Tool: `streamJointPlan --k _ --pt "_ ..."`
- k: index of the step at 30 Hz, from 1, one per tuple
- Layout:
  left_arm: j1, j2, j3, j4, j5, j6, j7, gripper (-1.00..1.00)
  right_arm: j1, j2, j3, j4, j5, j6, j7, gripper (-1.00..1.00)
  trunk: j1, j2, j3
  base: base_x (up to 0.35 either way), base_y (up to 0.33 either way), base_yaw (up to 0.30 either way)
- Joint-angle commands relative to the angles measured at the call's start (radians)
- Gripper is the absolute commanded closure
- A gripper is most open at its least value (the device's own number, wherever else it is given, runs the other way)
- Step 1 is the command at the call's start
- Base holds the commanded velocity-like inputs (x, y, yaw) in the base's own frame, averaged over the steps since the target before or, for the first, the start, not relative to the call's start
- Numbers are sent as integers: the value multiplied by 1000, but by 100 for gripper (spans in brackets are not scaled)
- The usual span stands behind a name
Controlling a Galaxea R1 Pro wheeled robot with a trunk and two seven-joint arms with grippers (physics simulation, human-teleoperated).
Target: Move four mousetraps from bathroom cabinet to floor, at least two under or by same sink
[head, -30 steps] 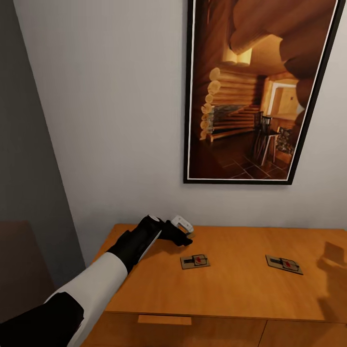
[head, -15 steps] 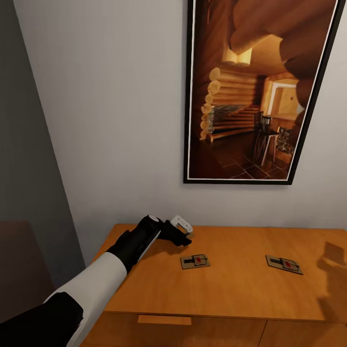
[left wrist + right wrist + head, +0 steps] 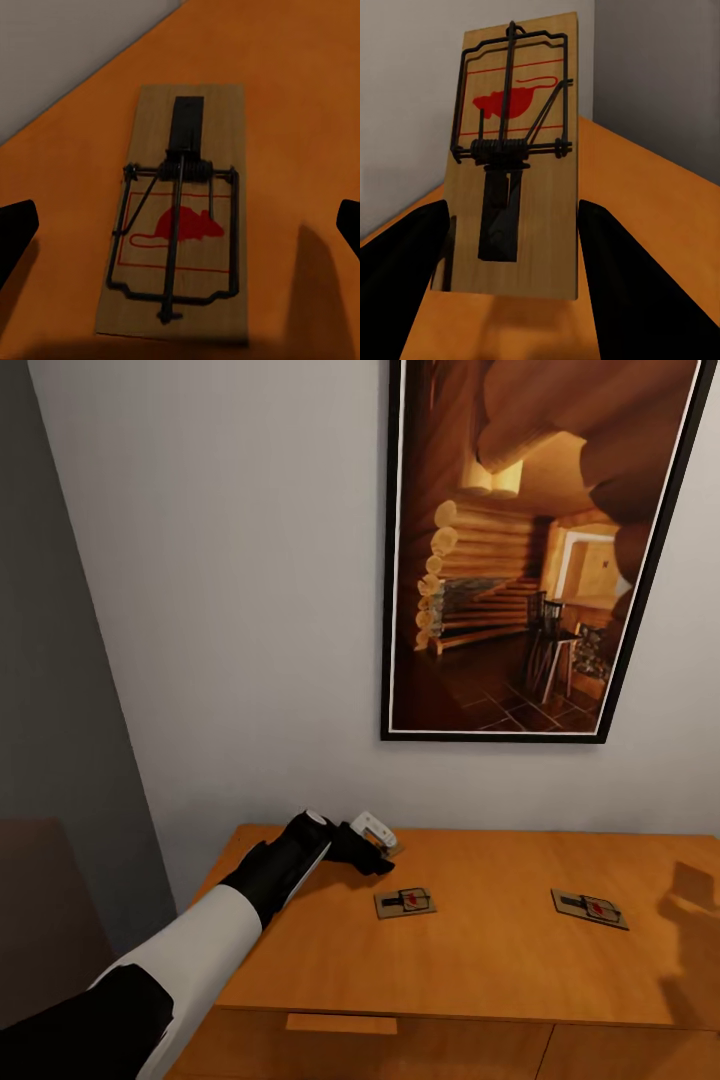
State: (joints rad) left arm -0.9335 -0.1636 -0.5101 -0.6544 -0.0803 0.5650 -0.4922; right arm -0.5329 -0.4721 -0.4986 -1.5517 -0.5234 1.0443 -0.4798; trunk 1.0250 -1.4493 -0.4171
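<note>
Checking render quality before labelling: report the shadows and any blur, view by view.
Head view: sharp; a soft dark shadow on the cabinet top at far right. Left wrist view: shadow band across the flat mousetrap's one end. Right wrist view: held mousetrap crisp, its faint shadow on the wood beneath.

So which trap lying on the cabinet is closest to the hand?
The trap toward the cabinet's left end. It lies just in front of the hand, while the other trap lies far off to the right.
</note>
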Motion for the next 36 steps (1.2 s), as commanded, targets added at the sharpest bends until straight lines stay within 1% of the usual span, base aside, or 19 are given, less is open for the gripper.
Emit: streamJointPlan --k 1,7,30,31,36 --pt "-1 0 0 3 -8 0 -6 -100 -1 0 0 -1 -10 3 -9 100 0 -1 -1 0 0 0" --pt "-1 -2 -1 26 -7 -7 0 -100 -1 0 0 -1 -10 3 -9 100 0 -1 -1 0 0 0" --pt "-1 -4 -1 61 -6 -8 6 -100 -1 0 0 -1 -11 3 -9 100 0 -1 -1 0 0 0" --pt "-1 -4 -1 61 -6 -8 6 100 -1 0 0 -1 -11 3 -9 100 0 -1 -1 0 0 0" --pt "-1 -4 1 68 -6 -6 6 100 -1 0 0 -1 -10 3 -9 100 0 -1 -1 0 0 0"
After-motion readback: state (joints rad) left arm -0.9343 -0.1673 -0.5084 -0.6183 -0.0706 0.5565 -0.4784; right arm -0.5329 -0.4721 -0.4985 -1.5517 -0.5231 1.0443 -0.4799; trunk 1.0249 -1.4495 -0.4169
